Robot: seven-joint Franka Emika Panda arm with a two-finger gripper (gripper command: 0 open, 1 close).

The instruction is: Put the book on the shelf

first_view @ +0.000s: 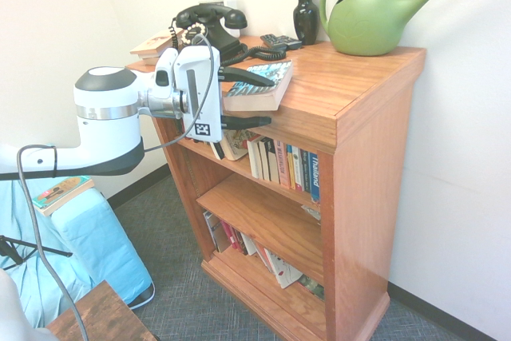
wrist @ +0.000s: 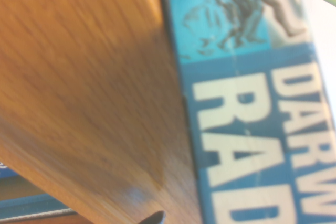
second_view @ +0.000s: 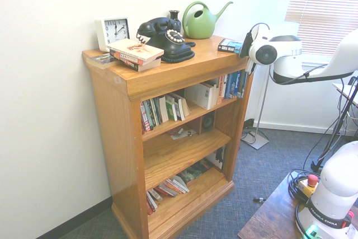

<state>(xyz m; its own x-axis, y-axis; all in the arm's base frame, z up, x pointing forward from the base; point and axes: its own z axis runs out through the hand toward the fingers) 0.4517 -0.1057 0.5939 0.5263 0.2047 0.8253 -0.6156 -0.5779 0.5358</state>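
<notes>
The fingers (first_view: pixel 254 79) stand spread wide, one above and one below the book (first_view: pixel 259 85), not clamped on it. It lies flat at the front edge of the bookcase's flat top (first_view: pixel 343 85): thick, blue-and-cyan cover, pale lettering, cream page edges.

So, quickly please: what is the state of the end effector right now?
End effector: open, holding nothing; one finger above and one below the book, which lies flat on the bookcase's top.

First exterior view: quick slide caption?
Open gripper straddles the book lying flat on the bookcase top, one finger above, one below the edge.
</notes>
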